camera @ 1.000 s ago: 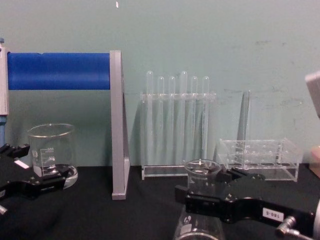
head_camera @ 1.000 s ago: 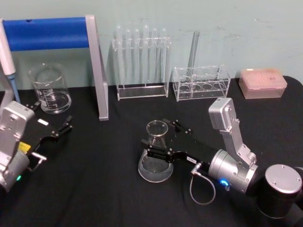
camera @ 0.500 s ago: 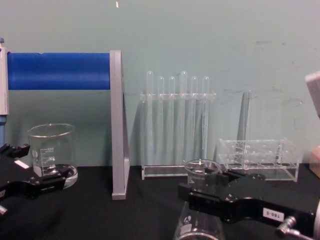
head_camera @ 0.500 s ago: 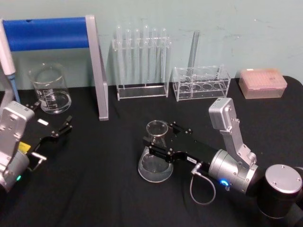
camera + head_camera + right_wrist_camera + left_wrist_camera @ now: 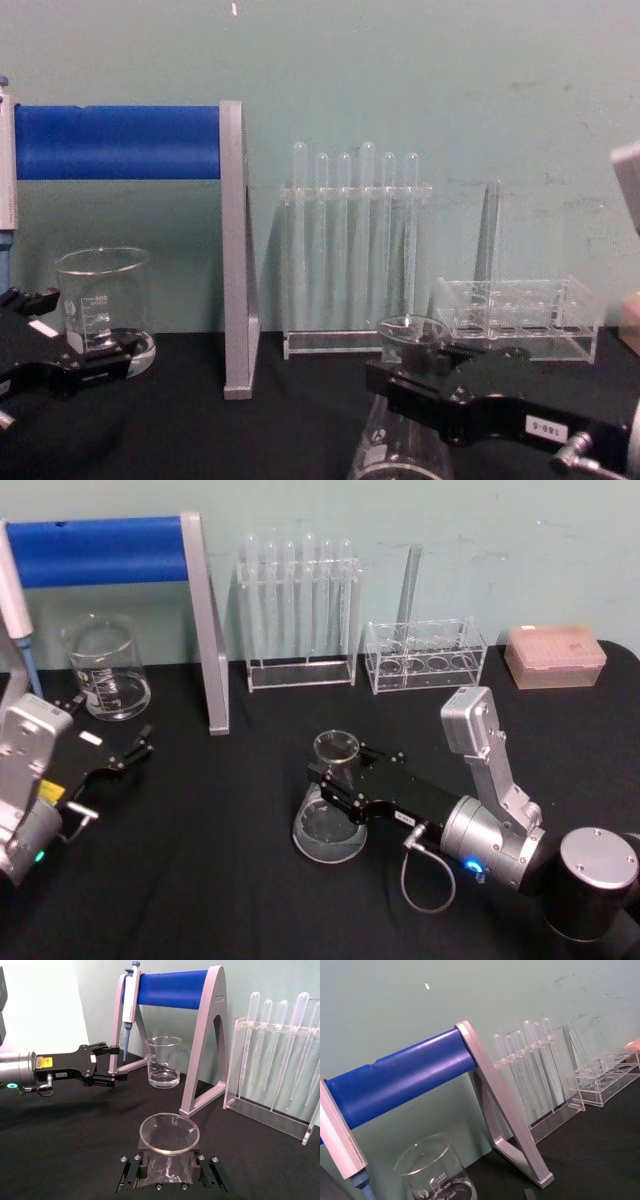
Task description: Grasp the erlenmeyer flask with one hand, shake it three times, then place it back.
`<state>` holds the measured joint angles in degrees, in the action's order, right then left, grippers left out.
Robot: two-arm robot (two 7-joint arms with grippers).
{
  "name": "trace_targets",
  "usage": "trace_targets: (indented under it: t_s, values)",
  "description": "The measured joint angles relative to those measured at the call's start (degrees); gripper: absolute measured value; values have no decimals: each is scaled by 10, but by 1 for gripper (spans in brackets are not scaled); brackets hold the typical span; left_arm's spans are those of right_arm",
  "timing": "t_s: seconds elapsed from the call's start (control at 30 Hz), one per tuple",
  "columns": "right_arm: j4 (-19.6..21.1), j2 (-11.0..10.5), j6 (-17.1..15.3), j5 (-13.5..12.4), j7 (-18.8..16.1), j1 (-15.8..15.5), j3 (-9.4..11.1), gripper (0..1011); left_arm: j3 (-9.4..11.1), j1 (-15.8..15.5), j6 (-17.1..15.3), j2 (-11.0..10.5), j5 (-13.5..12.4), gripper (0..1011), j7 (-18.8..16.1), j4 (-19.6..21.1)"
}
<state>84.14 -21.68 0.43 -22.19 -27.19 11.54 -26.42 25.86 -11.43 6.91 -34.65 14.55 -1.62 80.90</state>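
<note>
The clear erlenmeyer flask stands on the black table just right of centre, its wide base on the cloth. My right gripper reaches in from the right and is shut on the flask's narrow neck, just under the flared rim. In the chest view the black fingers clamp the neck below the rim. In the right wrist view the neck sits squeezed between both pads. My left gripper rests parked at the left of the table, open and holding nothing; it also appears across the table as the left gripper.
A glass beaker stands back left beside a blue-and-grey pipette stand with a hanging pipette. Along the back wall are a test tube rack, a low clear rack and a pink tip box.
My right gripper's fingers closed onto the flask's neck. The flask's rim shifted slightly to the right. The left arm stayed still.
</note>
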Motion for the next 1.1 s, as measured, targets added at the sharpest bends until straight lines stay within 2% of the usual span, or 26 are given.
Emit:
trace_targets:
  t_s: [0.3, 0.6, 0.77, 1.1]
  values:
    - [16, -5, -5, -1, 5, -2, 8, 450, 0, 0, 0, 0, 0, 1001, 0, 0]
    - [64, -18, -36, 2, 28, -6, 23, 450, 0, 0, 0, 0, 0, 1001, 0, 0]
    - [92, -21, -51, -7, 39, -13, 36, 450, 0, 0, 0, 0, 0, 1001, 0, 0]
    - [115, -23, -53, -24, 46, -21, 50, 450, 0, 0, 0, 0, 0, 1001, 0, 0]
